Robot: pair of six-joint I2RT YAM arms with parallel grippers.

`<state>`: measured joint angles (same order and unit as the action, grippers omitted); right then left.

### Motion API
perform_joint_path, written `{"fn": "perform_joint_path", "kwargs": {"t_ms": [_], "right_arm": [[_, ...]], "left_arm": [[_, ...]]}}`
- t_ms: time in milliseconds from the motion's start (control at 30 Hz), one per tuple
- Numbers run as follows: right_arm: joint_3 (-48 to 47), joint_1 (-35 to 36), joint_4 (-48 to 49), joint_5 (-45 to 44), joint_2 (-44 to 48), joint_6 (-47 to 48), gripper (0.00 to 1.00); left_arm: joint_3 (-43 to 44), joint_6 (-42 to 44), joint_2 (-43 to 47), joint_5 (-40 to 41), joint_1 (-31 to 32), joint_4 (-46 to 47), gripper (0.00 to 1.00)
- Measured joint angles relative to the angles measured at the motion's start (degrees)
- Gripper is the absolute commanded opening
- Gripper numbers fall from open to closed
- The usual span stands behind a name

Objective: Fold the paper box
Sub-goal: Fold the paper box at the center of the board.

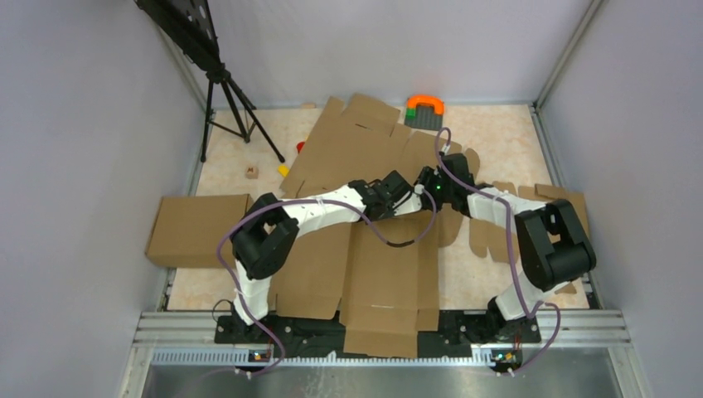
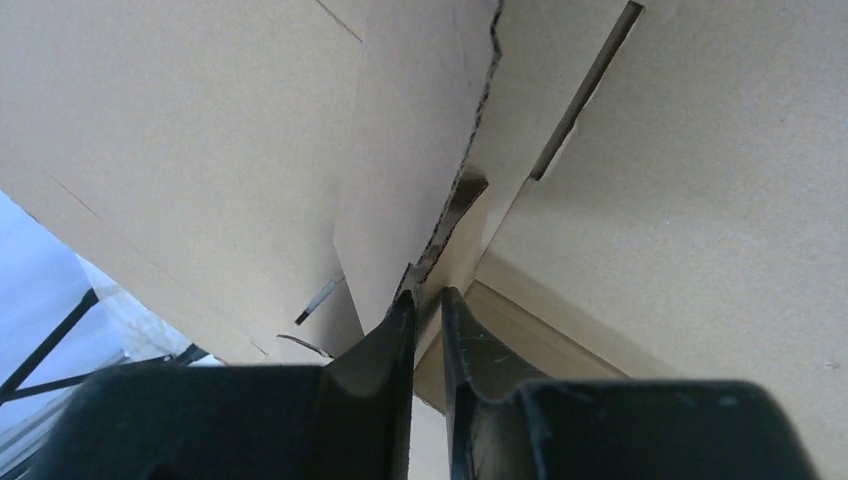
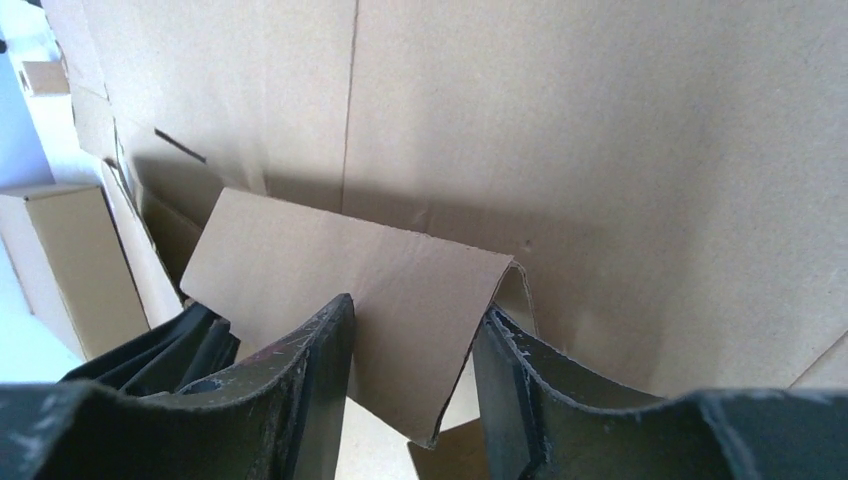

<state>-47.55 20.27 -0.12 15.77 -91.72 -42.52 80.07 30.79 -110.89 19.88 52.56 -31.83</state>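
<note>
The pale desk (image 1: 506,141) carries the paper box (image 1: 390,274), a big die-cut sheet spread across its middle from the far side to the near rail (one near panel overhangs the rail). A plain cardboard slab (image 1: 197,228) lies at the desk's left edge. Over the sheet's centre, the right pincer (image 3: 418,310) stands spread with a folded flap between its fingers; whether they squeeze it I cannot tell. The left pincer (image 2: 425,298) is almost pressed together, with only a slit left and a jagged flap edge at its tips; whether it grips I cannot tell. An orange-and-grey block (image 1: 424,110) sits at the far edge.
</note>
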Motion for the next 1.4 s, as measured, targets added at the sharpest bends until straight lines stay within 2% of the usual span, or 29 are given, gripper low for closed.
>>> {"fn": "perform_joint_path", "kwargs": {"t_ms": [167,300,700,767,1100,1267,1400], "right_arm": [[-0.5,-0.3,-0.6,-0.1,-0.6,0.8,0.36],[-0.5,-0.4,-0.8,-0.5,-0.6,1.0,0.35],[-1.7,-0.4,-0.7,0.1,-0.6,1.0,0.35],[-1.8,-0.4,-0.7,0.2,-0.6,1.0,0.35],[-2.1,-0.4,-0.5,0.4,-0.8,1.0,0.35],[-2.1,-0.4,-0.3,0.6,-0.8,1.0,0.35],[-2.1,-0.4,-0.3,0.7,-0.8,1.0,0.35]], "left_arm": [[1.0,-2.1,-0.9,1.1,0.6,-1.4,0.30],[1.0,-3.3,-1.0,1.2,1.0,-1.7,0.40],[-1.5,-3.6,0.6,-0.2,2.0,1.1,0.47],[-1.5,-3.7,1.6,-1.2,2.0,1.7,0.51],[-3.5,-5.9,10.1,-5.3,2.0,6.1,0.65],[-8.2,-10.5,16.6,-7.4,0.0,10.6,0.73],[-11.3,-13.0,20.7,-11.8,-5.8,13.1,0.70]]}}
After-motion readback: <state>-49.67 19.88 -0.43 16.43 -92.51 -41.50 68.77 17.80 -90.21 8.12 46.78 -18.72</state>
